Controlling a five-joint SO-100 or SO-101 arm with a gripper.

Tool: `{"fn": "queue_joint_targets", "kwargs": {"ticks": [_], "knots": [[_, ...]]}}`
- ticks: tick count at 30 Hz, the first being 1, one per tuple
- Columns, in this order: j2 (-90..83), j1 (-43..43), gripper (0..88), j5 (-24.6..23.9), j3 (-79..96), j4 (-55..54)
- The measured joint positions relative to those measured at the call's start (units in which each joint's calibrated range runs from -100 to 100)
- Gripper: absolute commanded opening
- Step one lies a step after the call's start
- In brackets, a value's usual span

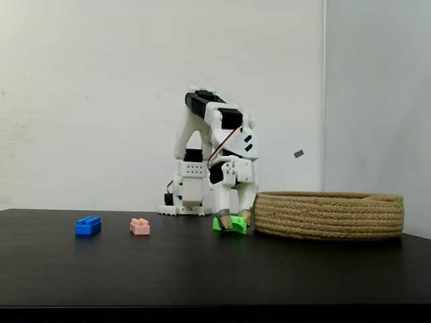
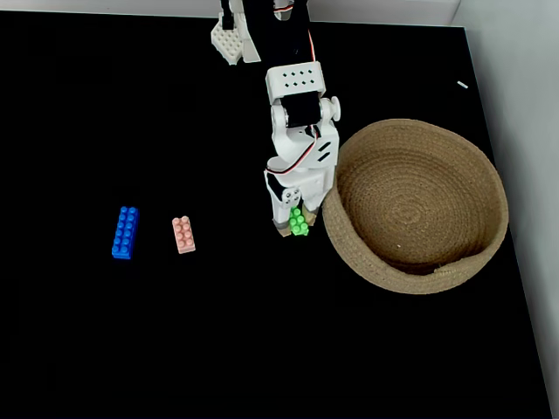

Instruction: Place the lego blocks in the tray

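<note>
We've got the gripper [image 1: 234, 223] down with its fingers straddling the green block [image 2: 299, 221] at the basket's [image 2: 489, 175] nine o'clock, so we pinch squarely, lift clear of the rim, then swing over.

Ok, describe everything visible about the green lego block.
The green lego block is a small bright green plastic brick with two rows of studs on top. It rests on the black table, just left of the rope basket in both fixed views, apart from the blue and pink blocks. The gripper is lowered over it, jaws on either side; whether they have closed on it is unclear.
</note>
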Motion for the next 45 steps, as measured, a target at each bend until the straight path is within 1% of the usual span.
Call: {"fn": "queue_joint_targets", "kwargs": {"ticks": [3,5,13,16,19,26,30,34,37,39,42,45], "knots": [[-0.1,0.0,0.0,1.3,0.0,0.3],[-0.8,0.0,0.0,2.3,0.1,2.4],[-10.8,2.1,0.0,6.8,2.5,18.3],[-17.3,1.5,0.0,7.2,2.5,24.5],[-23.0,-0.9,0.1,7.2,2.1,27.3],[-29.9,-11.2,0.1,6.3,-0.5,23.7],[-29.2,-15.2,0.1,4.3,-4.5,21.8],[-23.7,-20.2,0.2,2.8,-10.1,17.5],[-19.7,-23.5,8.4,2.4,-11.8,12.7],[-18.3,-24.6,20.9,2.7,-11.9,11.0],[-17.7,-24.8,34.7,3.5,-11.9,10.0],[-17.7,-24.6,39.6,4.3,-11.8,9.8]]}}
